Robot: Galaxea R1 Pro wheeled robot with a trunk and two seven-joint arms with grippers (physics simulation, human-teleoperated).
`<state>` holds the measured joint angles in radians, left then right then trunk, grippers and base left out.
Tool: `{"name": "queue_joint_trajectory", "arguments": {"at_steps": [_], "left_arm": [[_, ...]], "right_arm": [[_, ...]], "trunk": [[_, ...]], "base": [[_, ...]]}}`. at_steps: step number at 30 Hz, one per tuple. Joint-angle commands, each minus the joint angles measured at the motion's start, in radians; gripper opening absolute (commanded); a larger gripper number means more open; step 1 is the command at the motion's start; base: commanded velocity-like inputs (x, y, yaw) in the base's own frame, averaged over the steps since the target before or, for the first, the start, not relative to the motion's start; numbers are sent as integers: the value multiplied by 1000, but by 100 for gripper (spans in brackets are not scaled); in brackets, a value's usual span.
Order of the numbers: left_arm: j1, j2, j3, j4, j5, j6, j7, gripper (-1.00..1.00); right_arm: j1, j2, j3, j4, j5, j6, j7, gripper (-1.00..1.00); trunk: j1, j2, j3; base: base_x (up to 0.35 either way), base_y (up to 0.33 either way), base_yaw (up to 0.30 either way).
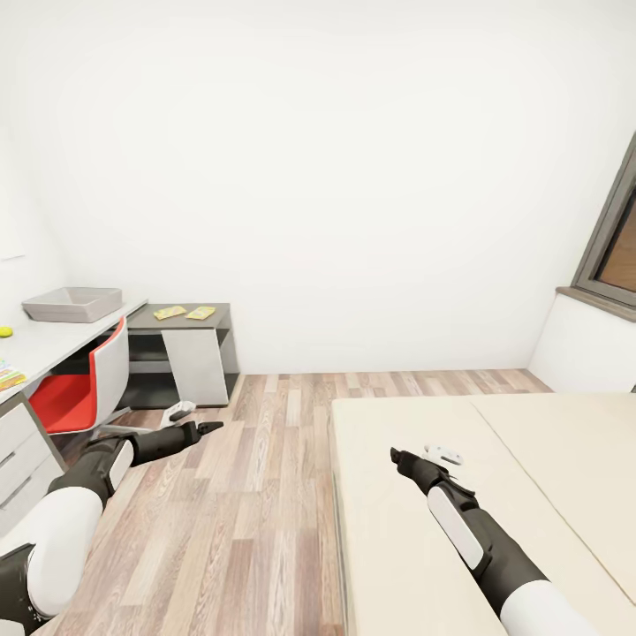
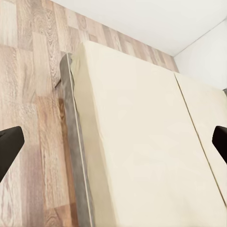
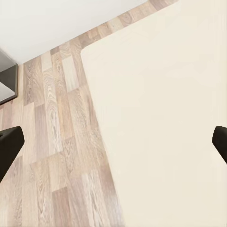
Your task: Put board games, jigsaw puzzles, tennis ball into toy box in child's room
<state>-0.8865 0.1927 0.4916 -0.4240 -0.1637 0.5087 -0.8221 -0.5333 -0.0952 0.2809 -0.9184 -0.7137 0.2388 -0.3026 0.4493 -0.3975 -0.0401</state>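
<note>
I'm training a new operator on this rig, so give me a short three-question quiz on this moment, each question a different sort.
1. True or false: the toy box sits on the table.
2. Multiple choice: what lies on the lower dark cabinet top? A) two puzzles B) a blue game box C) a red chair
3. Fill in: the small yellow-green thing near the head view's left edge is the ____.

Key
1. True.
2. A: the puzzles lie side by side there.
3. Ball.

Both the left tool and right tool are open, holding nothing.
</note>
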Motion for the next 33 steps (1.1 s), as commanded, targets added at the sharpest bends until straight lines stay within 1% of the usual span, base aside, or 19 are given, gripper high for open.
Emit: {"name": "queue_joint_trajectory", "arguments": {"at_steps": [1, 33], "left_arm": [[-1, -1, 8, -1, -10, 6, -7, 100], [0, -1, 9, -1, -10, 5, -11, 100]], "right_arm": [[-1, -1, 4, -2, -7, 2, -9, 100], [-1, -1, 4, -2, -7, 2, -9, 100]], "trunk": [[1, -2, -2], [1, -2, -2]], "base": [[0, -13, 0], [5, -18, 0]]}}
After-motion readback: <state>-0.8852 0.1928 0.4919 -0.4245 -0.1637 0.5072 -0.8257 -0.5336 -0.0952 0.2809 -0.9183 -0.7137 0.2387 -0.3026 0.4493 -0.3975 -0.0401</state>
